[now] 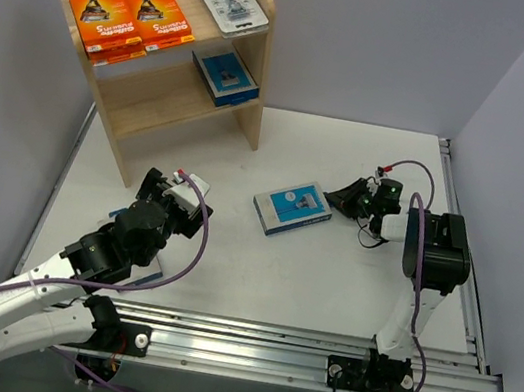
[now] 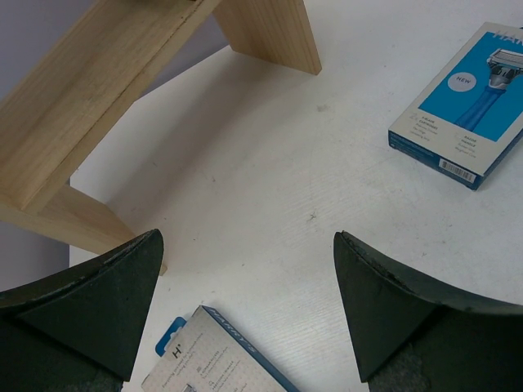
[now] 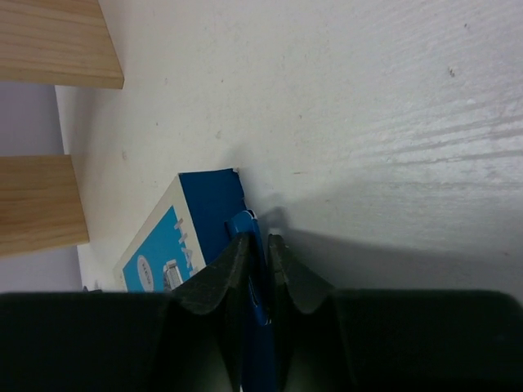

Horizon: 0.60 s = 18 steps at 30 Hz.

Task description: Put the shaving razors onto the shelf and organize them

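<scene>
While the wooden shelf (image 1: 157, 98) stands at the far left, well apart, the blue razor box (image 1: 292, 206) lying mid-table is pinched by its end edge in the right gripper (image 3: 257, 245); it should be slid along the table, unhurried. The left gripper (image 2: 247, 238) is spread wide.

White table (image 1: 327, 289), carrying wooden shelf (image 1: 258, 84) at far left. On top tier: left orange box (image 1: 99, 17), right orange box (image 1: 158, 10) just beside, blister pack (image 1: 231, 0) at right end. On lower tier: blue box (image 1: 225, 76). On table: grey-and-blue box (image 1: 291, 207) mid-way, another box (image 2: 214, 353) near left
</scene>
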### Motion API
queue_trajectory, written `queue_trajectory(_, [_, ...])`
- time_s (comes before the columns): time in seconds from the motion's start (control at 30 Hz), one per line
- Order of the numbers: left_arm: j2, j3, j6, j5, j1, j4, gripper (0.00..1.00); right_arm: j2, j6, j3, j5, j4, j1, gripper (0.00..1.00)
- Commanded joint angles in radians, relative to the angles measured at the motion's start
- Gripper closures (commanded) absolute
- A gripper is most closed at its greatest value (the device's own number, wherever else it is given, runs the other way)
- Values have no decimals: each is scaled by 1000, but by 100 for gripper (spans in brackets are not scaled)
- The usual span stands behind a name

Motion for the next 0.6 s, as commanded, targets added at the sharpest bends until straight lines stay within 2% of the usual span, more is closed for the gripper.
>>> queue_trajectory(0.0, [-13, 4, 3, 1, 5, 55, 6, -74, 23, -38, -29, 54, 3, 92])
queue_trajectory(0.2, [-16, 6, 3, 4, 5, 50, 6, -162, 27, -130, -22, 56, 24, 99])
queue_trajectory(0.57, [-19, 6, 4, -1, 5, 42, 6, -332, 62, -300, 57, 90, 153, 100])
